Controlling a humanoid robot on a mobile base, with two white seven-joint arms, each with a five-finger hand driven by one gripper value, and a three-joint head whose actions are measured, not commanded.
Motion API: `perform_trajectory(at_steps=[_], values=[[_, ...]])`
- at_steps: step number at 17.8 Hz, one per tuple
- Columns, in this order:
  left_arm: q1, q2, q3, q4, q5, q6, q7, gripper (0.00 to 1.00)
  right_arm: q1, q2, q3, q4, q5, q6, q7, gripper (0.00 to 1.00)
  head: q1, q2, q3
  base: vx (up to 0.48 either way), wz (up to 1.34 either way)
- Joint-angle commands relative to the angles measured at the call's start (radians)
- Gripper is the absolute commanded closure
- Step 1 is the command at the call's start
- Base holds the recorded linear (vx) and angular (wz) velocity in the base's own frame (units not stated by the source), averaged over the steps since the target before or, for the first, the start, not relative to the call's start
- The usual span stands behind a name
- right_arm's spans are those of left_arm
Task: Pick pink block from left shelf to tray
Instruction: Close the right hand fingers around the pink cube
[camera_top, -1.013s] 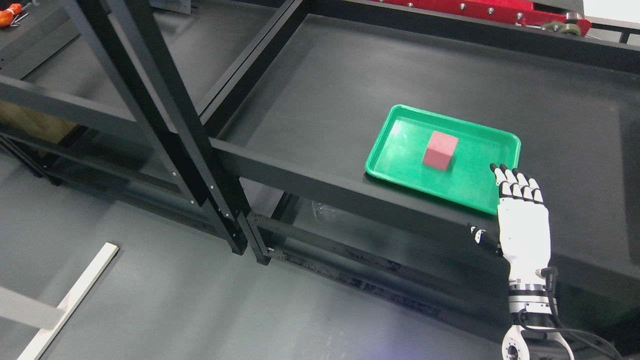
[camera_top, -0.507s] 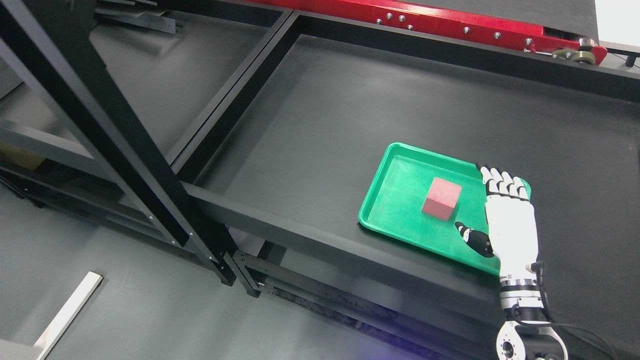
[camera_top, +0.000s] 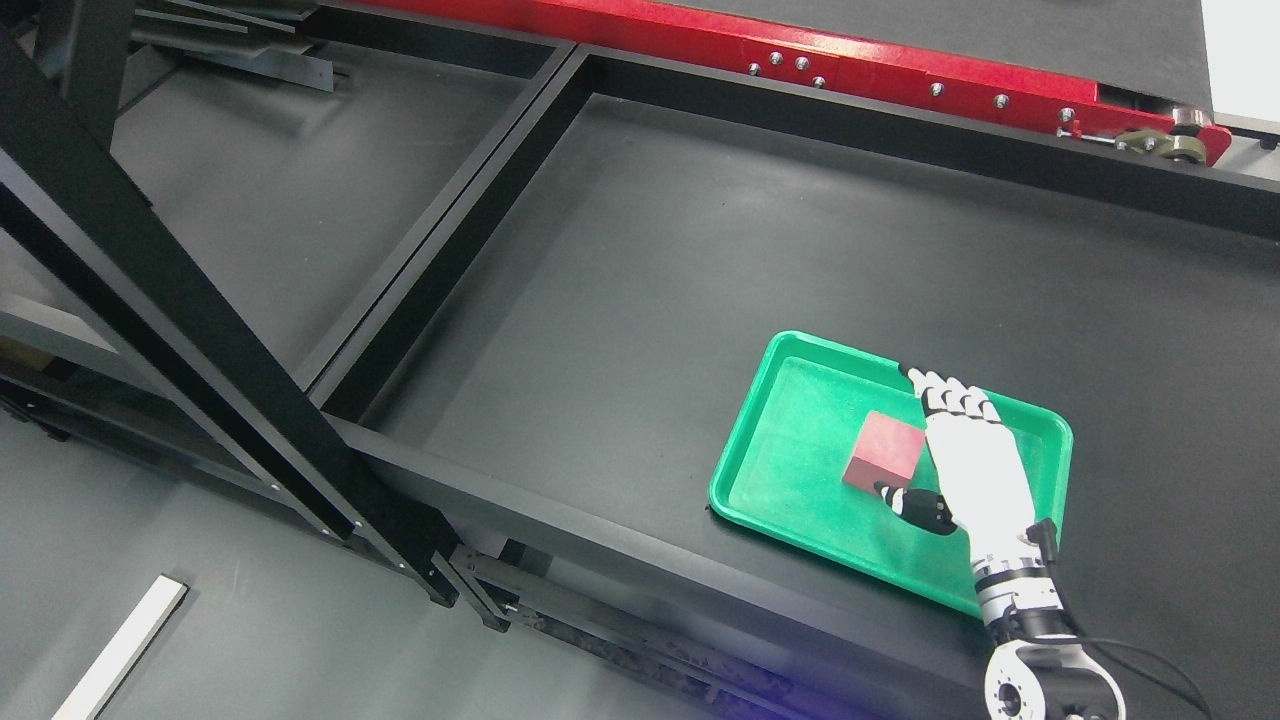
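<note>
My right hand (camera_top: 965, 465) reaches in from the lower right over the green tray (camera_top: 790, 500), back of the hand facing up. The fingers (camera_top: 945, 395) lie straight and close together, pointing away from me toward the tray's far rim, and the thumb (camera_top: 915, 503) sticks out to the left. I hold nothing; the hand is relaxed and flat. Just to the left of my palm, tucked between the fingers and the thumb, sits the pink block (camera_top: 883, 452), resting on the tray floor near its middle. The thumb tip lies right at the block's near corner; I cannot tell whether it touches. The tray stands on the dark shelf surface (camera_top: 650, 300), close to that surface's near edge. Farther left of my hand a black frame beam (camera_top: 440, 270) divides this bay from the next shelf bay, and a thick black post (camera_top: 170, 310) slants across beyond it. Well beyond my fingertips, a red rail (camera_top: 800, 65) runs along the back.
</note>
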Motion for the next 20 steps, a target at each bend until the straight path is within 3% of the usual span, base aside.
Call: perform_trajectory(at_steps=[1,16,18,20], values=[[-0.011,0.017,0.0,0.0,-0.002,-0.001,0.001,0.0,0.0,0.002,0.011,0.016,-0.006,0.0,0.093,0.01,0.0,0.0,0.0,0.094,0.0],[-0.011,0.017,0.0,0.0,-0.002,-0.001,0.001,0.0,0.0,-0.001,0.011,0.072,-0.004,0.001,0.186,0.03,0.0,0.0,0.0,0.024,0.0],[-0.011,0.017,0.0,0.0,-0.002,-0.001,0.001,0.0,0.0,0.0,0.011,0.076,-0.004,0.001,0.185,0.1,0.0,0.0,0.0,0.0,0.0],[-0.012,0.017,0.0,0.0,-0.002,-0.001,0.001,0.0,0.0,-0.001,0.008,0.077,-0.003,0.003,0.17,0.26,0.0,0.0,0.0,0.0,0.0]])
